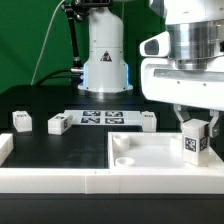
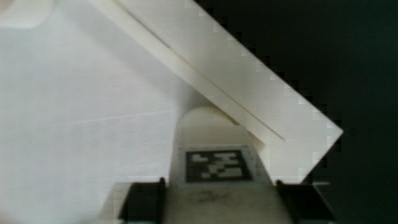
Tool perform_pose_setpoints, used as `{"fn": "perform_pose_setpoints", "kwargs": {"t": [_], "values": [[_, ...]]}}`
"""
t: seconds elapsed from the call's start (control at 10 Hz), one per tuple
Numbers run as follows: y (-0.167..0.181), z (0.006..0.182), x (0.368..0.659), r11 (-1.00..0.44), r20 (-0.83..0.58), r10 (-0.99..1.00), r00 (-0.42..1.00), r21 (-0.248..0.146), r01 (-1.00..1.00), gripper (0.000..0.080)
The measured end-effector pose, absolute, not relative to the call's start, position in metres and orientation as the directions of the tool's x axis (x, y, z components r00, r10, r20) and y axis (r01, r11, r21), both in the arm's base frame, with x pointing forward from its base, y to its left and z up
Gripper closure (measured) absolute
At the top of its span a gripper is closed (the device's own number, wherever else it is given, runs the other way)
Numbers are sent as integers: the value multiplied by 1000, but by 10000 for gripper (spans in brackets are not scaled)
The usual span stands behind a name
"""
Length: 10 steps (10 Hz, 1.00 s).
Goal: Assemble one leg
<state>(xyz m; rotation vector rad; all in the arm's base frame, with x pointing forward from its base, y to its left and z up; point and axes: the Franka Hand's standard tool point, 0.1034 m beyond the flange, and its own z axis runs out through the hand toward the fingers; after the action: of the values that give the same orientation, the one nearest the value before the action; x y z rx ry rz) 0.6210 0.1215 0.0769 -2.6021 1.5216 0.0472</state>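
Observation:
My gripper (image 1: 196, 128) is shut on a leg (image 1: 196, 141), a small white post with a black-and-white tag, and holds it upright over the near right corner of the large white square piece (image 1: 150, 160). In the wrist view the leg (image 2: 221, 155) sits between my two dark fingers (image 2: 148, 200), with the square piece (image 2: 89, 110) and its raised rim below it. Three more legs lie on the black table: one at the exterior view's left (image 1: 21, 120), one beside it (image 1: 58, 123), one near the marker board's right end (image 1: 149, 120).
The marker board (image 1: 101, 118) lies flat at the table's middle back. A round socket (image 1: 122, 143) shows at the square piece's far left corner. A white rail (image 1: 5, 148) runs along the left and front. The robot base (image 1: 104, 60) stands behind.

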Motion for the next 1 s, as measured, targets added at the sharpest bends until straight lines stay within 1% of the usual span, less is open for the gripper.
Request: {"fn": "perform_pose_setpoints", "kwargs": {"t": [0.2,0.4,0.5,0.7,0.9,1.0], "values": [[122,77,622,-305,-104,-944,313,-84,-949,508],[124,77,623,-63,-124,-990,72,-70,-996,508],[123,77,623,-9,-131,-991,17,-63,-998,507],[124,77,624,168,-153,-975,-160,-40,-985,507],[124,77,624,150,-152,-978,-142,-42,-988,507],[124,77,624,60,-148,-988,-51,-55,-997,337]]}}
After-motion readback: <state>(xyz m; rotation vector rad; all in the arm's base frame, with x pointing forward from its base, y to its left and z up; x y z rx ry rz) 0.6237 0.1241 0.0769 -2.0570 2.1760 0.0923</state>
